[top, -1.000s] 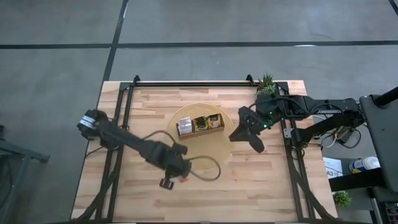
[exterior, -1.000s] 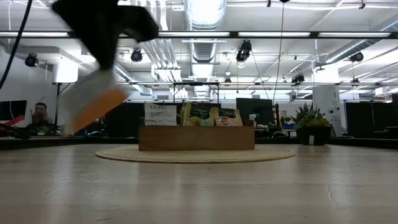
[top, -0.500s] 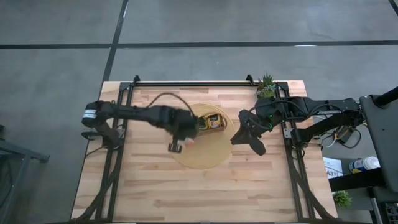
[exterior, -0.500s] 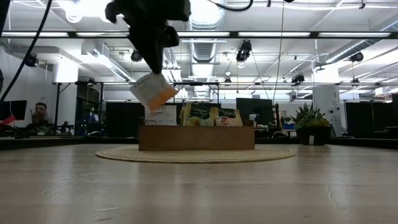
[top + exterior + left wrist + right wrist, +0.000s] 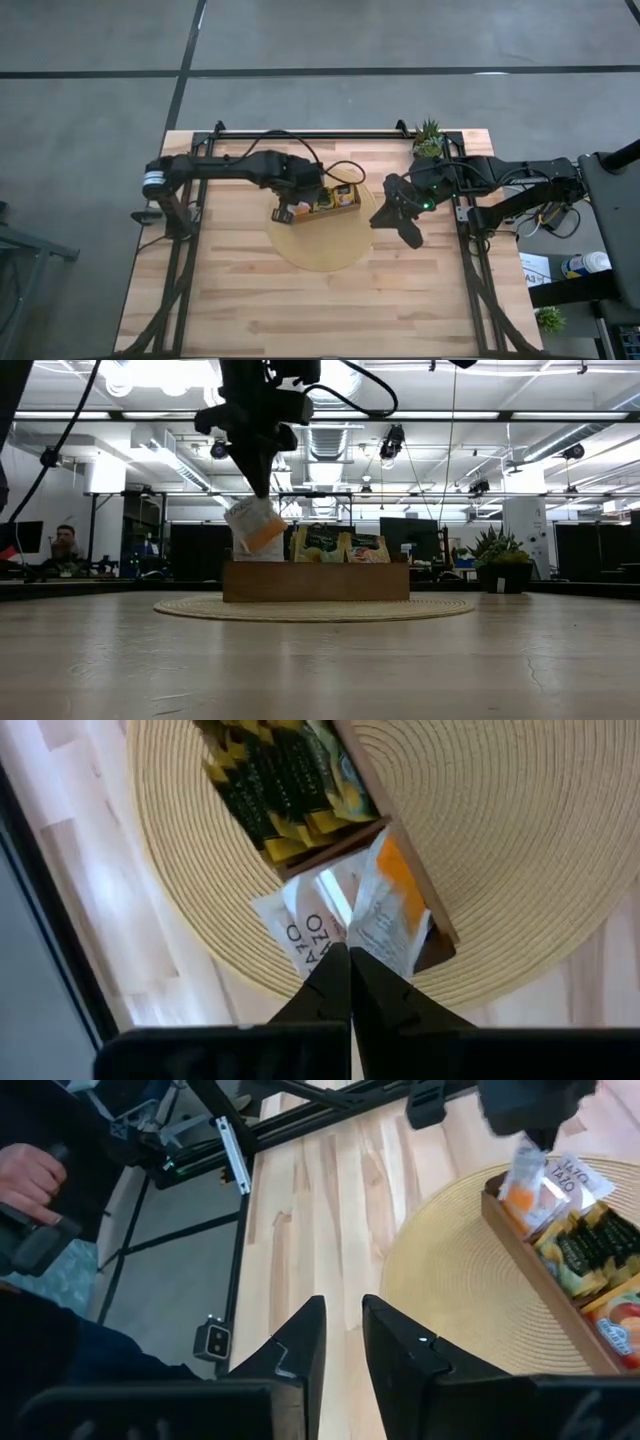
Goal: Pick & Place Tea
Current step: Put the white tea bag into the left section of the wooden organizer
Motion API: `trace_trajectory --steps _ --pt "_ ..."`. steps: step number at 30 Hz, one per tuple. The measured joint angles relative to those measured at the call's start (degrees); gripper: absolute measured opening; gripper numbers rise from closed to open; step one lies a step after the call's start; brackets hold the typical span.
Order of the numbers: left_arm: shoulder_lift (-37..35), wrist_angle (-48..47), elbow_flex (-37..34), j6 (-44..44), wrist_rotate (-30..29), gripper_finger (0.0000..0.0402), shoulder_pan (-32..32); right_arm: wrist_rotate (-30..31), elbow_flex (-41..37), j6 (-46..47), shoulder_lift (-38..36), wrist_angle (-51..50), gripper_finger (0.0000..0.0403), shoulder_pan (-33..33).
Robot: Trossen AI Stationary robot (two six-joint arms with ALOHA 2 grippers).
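My left gripper (image 5: 262, 495) hangs over the left end of the brown wooden tray (image 5: 315, 582), shut on a white-and-orange tea sachet (image 5: 255, 525). The tray stands on a round woven mat (image 5: 320, 245). In it stand white sachets (image 5: 300, 935), yellow-green sachets (image 5: 280, 780) and an orange-red one (image 5: 625, 1320). My right gripper (image 5: 382, 216) hovers at the mat's right edge, its fingers (image 5: 310, 1340) a little apart with nothing between them. My left gripper pinches the sachet's upper edge (image 5: 362, 945) between its two fingertips, coming from above and pointing steeply down. The sachet hangs tilted below the fingers, its orange end (image 5: 264, 538) lowest, clear of the tray and just above the left compartment.
A small potted plant (image 5: 429, 133) stands at the table's far right corner. Black frame rails (image 5: 190, 200) run along both sides of the tabletop. Bare wood (image 5: 320, 310) lies near the front edge. A person's hand (image 5: 25, 1175) shows beyond the table.
My left gripper has swung from the table's near left toward the far edge and the tray, rising a little, with the sachet pinched throughout. The sachet, then slanting out sideways, now hangs more nearly upright over the tray's left end.
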Motion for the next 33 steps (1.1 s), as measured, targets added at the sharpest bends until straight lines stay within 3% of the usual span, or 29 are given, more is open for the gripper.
trace_trajectory --steps 10,33 --pt "4.7 -3.4 4.4 0.2 -5.3 0.0 0.0 0.8 0.0 0.0 0.0 0.0 0.0061 0.0" --pt "8.3 -5.3 5.2 1.3 -5.3 0.0002 -1.2 1.7 0.0 0.0 0.0 0.0 0.0063 0.0"
